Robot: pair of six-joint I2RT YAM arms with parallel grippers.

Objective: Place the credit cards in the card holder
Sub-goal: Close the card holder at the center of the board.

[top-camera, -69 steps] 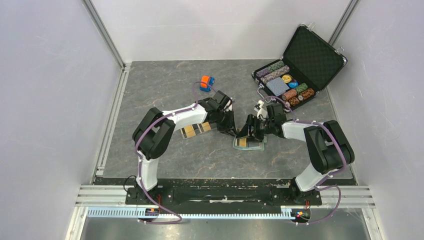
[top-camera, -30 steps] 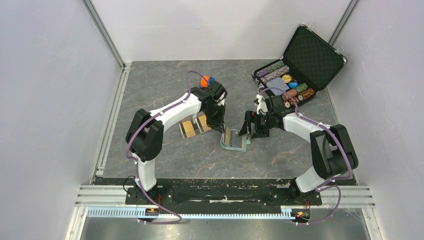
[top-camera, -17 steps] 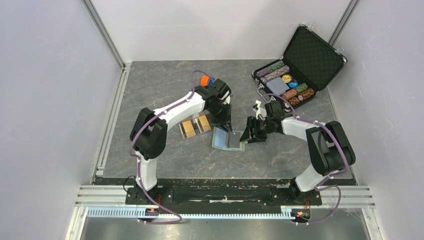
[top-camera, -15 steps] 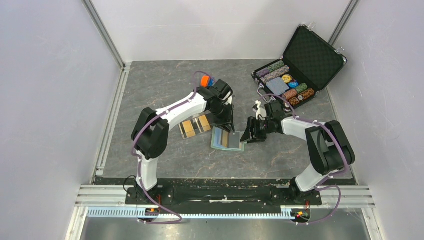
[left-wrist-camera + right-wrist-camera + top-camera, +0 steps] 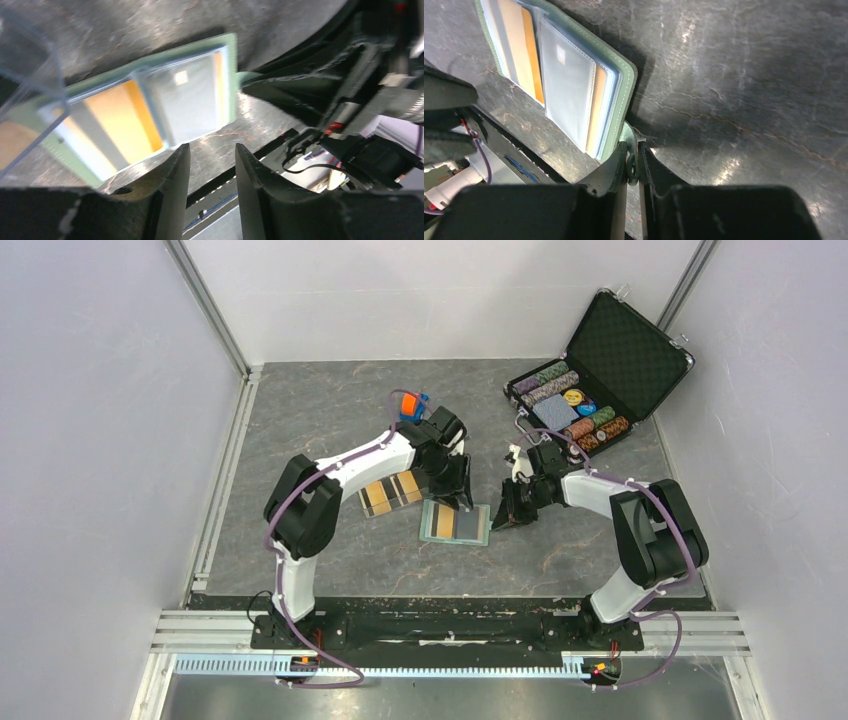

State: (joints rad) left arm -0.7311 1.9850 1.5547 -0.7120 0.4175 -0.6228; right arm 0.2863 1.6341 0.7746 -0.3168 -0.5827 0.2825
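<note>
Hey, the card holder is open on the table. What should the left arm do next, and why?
Probably move the left gripper over to the loose cards and pick one up. Its fingers are open and empty over the holder, which lies flat with its pockets showing. The right gripper is pinched on the holder's tab, so the holder should stay put.

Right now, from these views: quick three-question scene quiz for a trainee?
1. True or false: the card holder lies open on the table.
2. The right gripper is shut on: A) a credit card, B) the card holder's snap tab, C) nothing.
3. Fill in: the left gripper hovers over the holder with its jaws ____.
Key: 1 true; 2 B; 3 open.
</note>
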